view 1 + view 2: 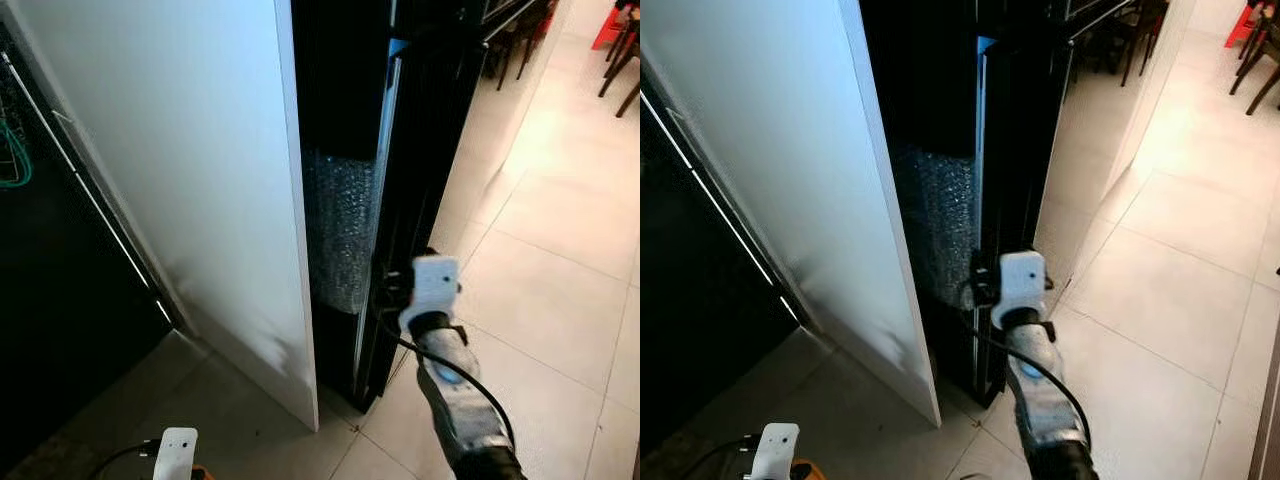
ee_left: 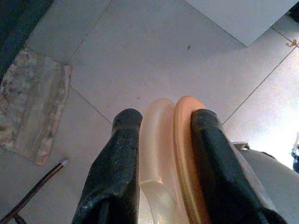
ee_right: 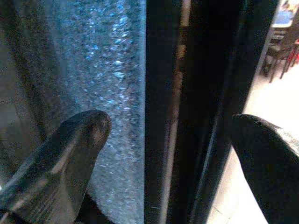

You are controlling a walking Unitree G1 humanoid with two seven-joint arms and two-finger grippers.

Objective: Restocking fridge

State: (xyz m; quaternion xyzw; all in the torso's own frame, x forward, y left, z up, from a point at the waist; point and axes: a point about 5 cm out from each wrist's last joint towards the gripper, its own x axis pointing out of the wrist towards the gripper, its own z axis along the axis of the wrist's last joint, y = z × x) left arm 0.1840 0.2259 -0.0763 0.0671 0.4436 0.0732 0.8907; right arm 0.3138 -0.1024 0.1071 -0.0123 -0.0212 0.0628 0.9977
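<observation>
The tall black fridge [image 1: 425,140] stands straight ahead, beside a tall white panel [image 1: 190,170]. Bubble wrap [image 1: 340,230] shows in the dark gap between them. My right gripper [image 3: 170,133] is open at the fridge's front edge, about knee height. One finger [image 3: 70,154] lies on the bubble-wrap side and the other [image 3: 268,158] on the floor side, with the black door edge [image 3: 163,93] between them. Low at my left, my left gripper [image 2: 163,119] is shut on a translucent container with an orange lid [image 2: 166,144], held above the tiled floor.
A dark cabinet with a long metal handle [image 1: 85,190] stands to the left of the white panel. Pale tiled floor [image 1: 560,250] stretches to the right, with dark chairs [image 1: 520,40] and a red stool [image 1: 610,25] far off. A worn mat [image 2: 32,112] lies below the left gripper.
</observation>
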